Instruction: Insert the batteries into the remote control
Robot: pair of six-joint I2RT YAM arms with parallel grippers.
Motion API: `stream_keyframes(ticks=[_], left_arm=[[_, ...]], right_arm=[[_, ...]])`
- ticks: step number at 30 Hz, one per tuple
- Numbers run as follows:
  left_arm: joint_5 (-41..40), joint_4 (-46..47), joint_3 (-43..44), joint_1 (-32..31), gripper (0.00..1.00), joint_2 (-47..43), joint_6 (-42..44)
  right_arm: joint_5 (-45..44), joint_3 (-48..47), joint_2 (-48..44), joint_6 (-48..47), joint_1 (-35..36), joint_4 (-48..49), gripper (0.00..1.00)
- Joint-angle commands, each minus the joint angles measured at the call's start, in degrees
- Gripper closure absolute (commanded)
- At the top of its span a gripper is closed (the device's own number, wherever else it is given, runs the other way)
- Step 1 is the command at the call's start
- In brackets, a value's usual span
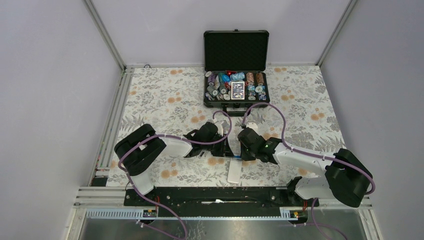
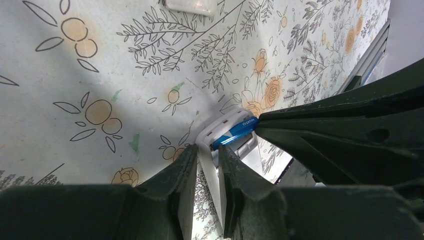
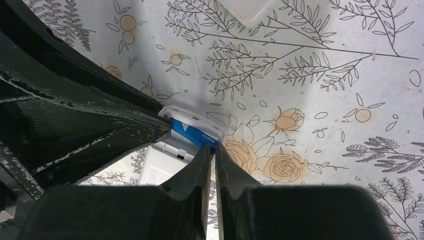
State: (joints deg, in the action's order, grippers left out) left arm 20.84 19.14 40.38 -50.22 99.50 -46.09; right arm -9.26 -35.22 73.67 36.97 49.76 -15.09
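Two black robot arms meet in the middle of one table with a flower-printed cloth (image 1: 165,100). Between them lies one white rectangular plastic remote control (image 1: 234,172), flat on the cloth, with its far end under the two pincers.

The left gripper (image 2: 207,148) has its two fingers slightly open at a white wall at the end of the remote control (image 2: 207,165); the white plastic and some cloth show in the gap between them.

I count one thin blue cylindrical battery (image 3: 195,132). It lies tilted in the open white compartment at that end of the remote control, one end lower than the other. It bears small white letters.

The right gripper (image 3: 212,148) has its two fingers almost together, with only a thin slit between. The tips touch the end of the battery (image 2: 235,132), but I cannot tell if they pinch it or only press against it.

One small white flat piece (image 3: 245,10) lies apart on the cloth, cut by the picture edge.

One open black hard case (image 1: 236,50) with chips and cards stands at the far side of the table.
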Motion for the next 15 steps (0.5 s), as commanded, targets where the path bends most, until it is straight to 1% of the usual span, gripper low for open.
stream_keyframes(ticks=[1,4,9,15], left_arm=[[1.53,2.92,0.50,0.29,0.78,0.69,0.34],[1.65,2.92,0.51,0.26,0.80,0.70,0.46],[1.66,2.58,0.75,0.22,0.86,0.95,0.81],[1.69,2.49,0.77,0.18,0.88,0.74,0.91]], right_arm=[[1.32,-0.57,1.09,0.55,-0.44,1.50,0.88],[1.58,-0.86,1.47,0.40,-0.45,1.54,0.88],[2.86,-0.39,2.04,0.46,-0.38,3.27,0.89],[3.65,-0.87,4.48,-0.59,-0.44,3.22,0.94]])
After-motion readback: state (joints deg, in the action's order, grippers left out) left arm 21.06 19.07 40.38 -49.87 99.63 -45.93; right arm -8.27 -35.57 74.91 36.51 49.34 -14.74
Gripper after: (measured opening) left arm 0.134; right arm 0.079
